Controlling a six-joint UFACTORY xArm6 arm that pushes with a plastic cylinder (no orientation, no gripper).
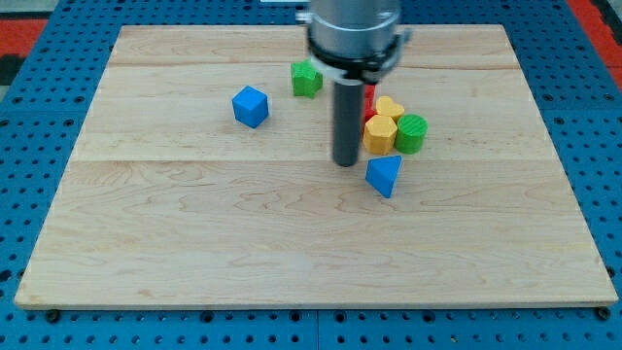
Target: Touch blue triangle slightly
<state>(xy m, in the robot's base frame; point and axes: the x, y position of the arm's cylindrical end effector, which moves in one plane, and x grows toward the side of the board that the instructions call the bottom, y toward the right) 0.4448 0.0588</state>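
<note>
Wooden board [194, 243] on blue pegboard, my tip [346, 163], a bare rod holding nothing, just left of and above the blue triangle [384, 176], beside yellow [380, 133], green [411, 133] blocks

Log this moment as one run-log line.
tip: just upper-left of blue triangle, small gap | contact: none visible | neighbours: yellow blocks, green block behind triangle

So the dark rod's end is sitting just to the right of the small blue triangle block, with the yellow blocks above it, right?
Not quite. The camera view shows my tip just to the view's left of the small blue triangle block, slightly above it, not to its right. The yellow blocks do sit above the triangle.
</note>
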